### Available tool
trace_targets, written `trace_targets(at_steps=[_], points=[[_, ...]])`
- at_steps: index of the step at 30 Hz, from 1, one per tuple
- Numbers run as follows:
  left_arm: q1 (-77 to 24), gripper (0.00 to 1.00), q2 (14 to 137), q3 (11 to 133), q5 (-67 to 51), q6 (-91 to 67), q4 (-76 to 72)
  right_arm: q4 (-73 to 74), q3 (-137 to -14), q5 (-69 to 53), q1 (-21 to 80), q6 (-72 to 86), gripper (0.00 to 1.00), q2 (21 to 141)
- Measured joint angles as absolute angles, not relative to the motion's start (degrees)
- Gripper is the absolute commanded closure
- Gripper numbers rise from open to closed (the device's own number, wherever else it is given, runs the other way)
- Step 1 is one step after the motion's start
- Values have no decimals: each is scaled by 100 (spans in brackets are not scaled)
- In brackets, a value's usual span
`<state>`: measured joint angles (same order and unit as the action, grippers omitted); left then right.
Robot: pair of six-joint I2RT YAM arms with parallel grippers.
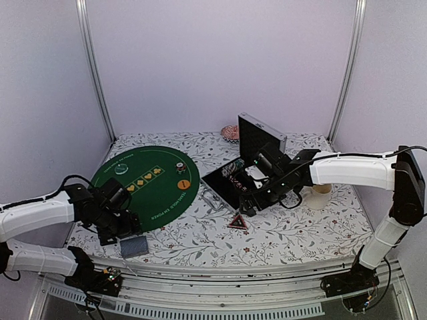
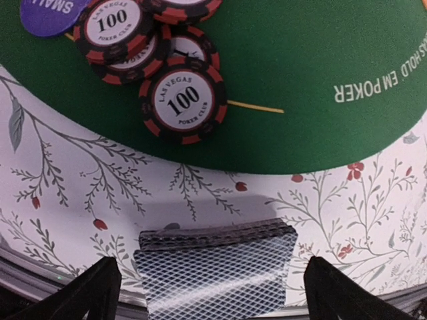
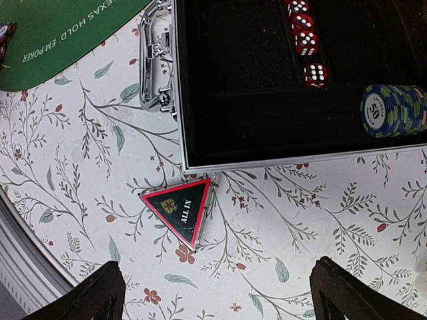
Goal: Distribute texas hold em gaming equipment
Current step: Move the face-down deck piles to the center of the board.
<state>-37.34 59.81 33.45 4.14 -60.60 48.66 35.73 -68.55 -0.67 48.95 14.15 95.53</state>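
**Both end effectors open and empty, with the deck under the left one**

Top external view: the left end effector [image 1: 119,230] hangs at the near rim of the green mat [image 1: 143,193]. The deck of cards [image 1: 134,247] lies back-up on the counter [image 1: 200,240] just beside it, toward the arm bases. The deck's long axis appears to run roughly along the counter's near edge, a little skewed. An orange button [image 1: 184,183] and a few chips [image 1: 180,168] sit on the right part of the mat. The right end effector [image 1: 248,205] is at the front lip of the open case [image 1: 230,187], above a triangular marker [image 1: 237,222]. A mug [image 1: 321,195] stands beside the case.

Left wrist view: the fingers [image 2: 80,293] are spread wide and hold nothing, and the deck lies between them. Its far edge is slightly fanned. I judge it light, slick and apt to splay, so the grip should pinch the whole stack across its opposite edges. The striped discs [image 2: 183,100] marked 100 overlap flat at the mat's edge, near a purple button [image 2: 47,13]. They look hard and stiff, so the rim is the place to grip them.

Right wrist view: the fingers [image 3: 360,293] are likewise wide apart and empty. The marker lies flat just outside the case, with one corner pointing toward the end effector. Inside the case, a blue stack [image 3: 393,110] seems to lie on its side, its axis running across the view. Red dice [image 3: 307,43] form a row nearby.
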Motion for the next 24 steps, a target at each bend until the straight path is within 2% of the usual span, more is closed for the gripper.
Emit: trace_targets(at_steps=[4, 14, 24], points=[[-3583, 3, 5837, 3100, 318, -6060, 4810, 3575, -6847, -69, 4895, 1415, 1, 9553], [-3468, 23, 5581, 2510, -56, -6093, 4493, 3575, -6785, -73, 4895, 1417, 1, 9553], [-3459, 36, 5271, 2250, -563, -6139, 4080, 3579, -6785, -82, 4895, 1422, 1, 9598]])
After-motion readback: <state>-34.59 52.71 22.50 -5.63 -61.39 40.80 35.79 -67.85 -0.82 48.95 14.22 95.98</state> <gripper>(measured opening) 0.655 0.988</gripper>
